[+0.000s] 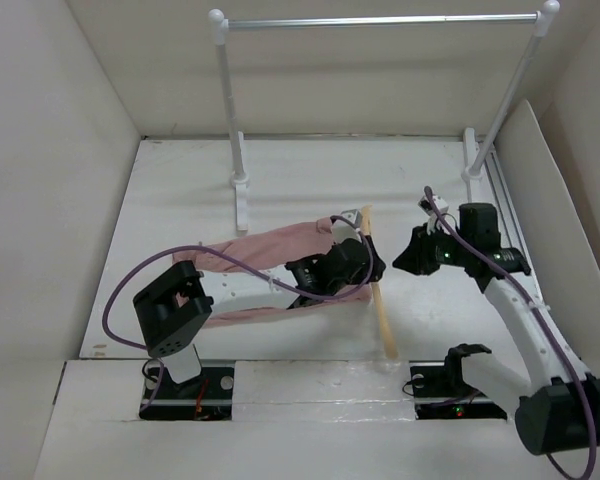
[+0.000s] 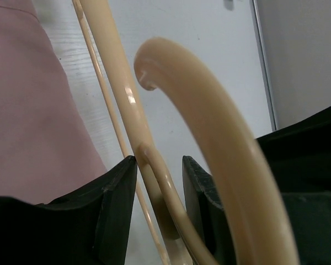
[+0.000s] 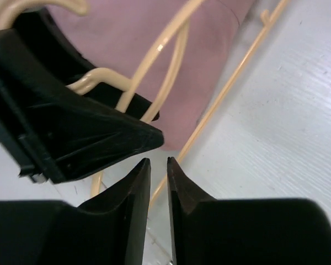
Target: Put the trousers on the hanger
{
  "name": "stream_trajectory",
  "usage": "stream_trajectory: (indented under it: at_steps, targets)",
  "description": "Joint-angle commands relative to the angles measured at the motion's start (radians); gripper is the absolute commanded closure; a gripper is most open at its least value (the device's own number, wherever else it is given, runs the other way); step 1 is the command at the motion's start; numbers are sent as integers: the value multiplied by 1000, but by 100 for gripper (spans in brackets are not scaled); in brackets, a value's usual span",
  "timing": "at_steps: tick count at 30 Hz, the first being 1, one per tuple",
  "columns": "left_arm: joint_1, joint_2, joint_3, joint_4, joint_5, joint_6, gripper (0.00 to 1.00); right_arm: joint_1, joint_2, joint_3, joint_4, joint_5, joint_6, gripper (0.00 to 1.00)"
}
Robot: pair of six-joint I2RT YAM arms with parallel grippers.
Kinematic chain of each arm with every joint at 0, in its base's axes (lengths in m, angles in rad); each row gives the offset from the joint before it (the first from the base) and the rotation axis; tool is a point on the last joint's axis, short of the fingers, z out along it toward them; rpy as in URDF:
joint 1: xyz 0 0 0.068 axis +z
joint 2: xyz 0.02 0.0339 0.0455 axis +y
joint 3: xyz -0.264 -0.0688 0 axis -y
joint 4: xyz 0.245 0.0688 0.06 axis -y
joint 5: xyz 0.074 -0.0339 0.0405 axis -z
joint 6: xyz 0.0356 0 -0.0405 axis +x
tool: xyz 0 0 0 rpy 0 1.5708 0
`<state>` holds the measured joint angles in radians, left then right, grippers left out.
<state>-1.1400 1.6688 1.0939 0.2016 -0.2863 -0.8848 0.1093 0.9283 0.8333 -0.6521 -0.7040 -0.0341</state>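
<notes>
Setting: a white worktop (image 1: 310,180) walled in by pale panels, with a silver-and-white clothes rail (image 1: 380,20) standing across the far side.
Trousers: the dusty-pink trousers (image 1: 270,255) lie spread out flat on the worktop, left of centre, and the left arm reaches over them.
Hanger: the light-tan plastic hanger (image 1: 380,300) sits just right of the trousers. Its upper part overlaps the garment's right edge, and one long end points toward the near edge of the worktop.
Left fingers: the left fingers (image 2: 113,210) are closed around the hanger's thick bar. One black pad sits on each side of the bar, and pink fabric shows just to their left.
Right fingers: the right fingers (image 3: 127,210) hover just right of the left arm's black tip, above the worktop. Only a narrow slit separates them. Nothing is gripped in the slit, and the hanger's thin lower bar (image 3: 231,83) runs down toward their tips.
</notes>
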Motion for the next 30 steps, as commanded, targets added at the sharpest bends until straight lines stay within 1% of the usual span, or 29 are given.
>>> stream_trajectory:
  at_steps: [1,2,3,4,5,6,9,10,12,14,18,21,25,28,30]
  targets:
    - [17,-24,-64,160,-80,-74,100,26,85,-29,195,-11,19,78]
    - [17,-20,-78,168,-91,-75,100,38,111,-42,262,-15,22,82]
    - [17,-20,-87,170,-99,-85,100,38,141,-48,297,-17,29,83]
    - [17,-17,-113,195,-102,-85,100,52,191,-56,334,-8,71,83]
    - [29,-17,-127,205,-97,-86,100,61,213,-62,417,-8,83,83]
    - [29,-14,-140,214,-97,-85,100,79,233,-80,455,-5,94,82]
    - [62,5,-173,258,-70,-56,100,116,322,-82,540,5,118,62]
    - [92,23,-177,275,-53,-24,100,127,367,-79,590,18,138,57]
    - [101,29,-180,285,-30,-11,100,142,379,-79,612,27,152,53]
    - [124,40,-175,286,-21,3,100,155,426,-69,643,40,163,49]
    - [146,46,-167,263,-16,21,100,194,533,-28,643,93,168,48]
    - [155,57,-167,252,-2,27,100,213,589,-22,684,150,190,48]
    - [155,69,-161,256,13,27,100,225,642,-39,744,155,217,47]
    - [155,82,-164,256,16,24,100,257,688,-22,726,173,207,45]
    - [155,92,-161,252,21,23,100,271,704,-37,756,143,235,44]
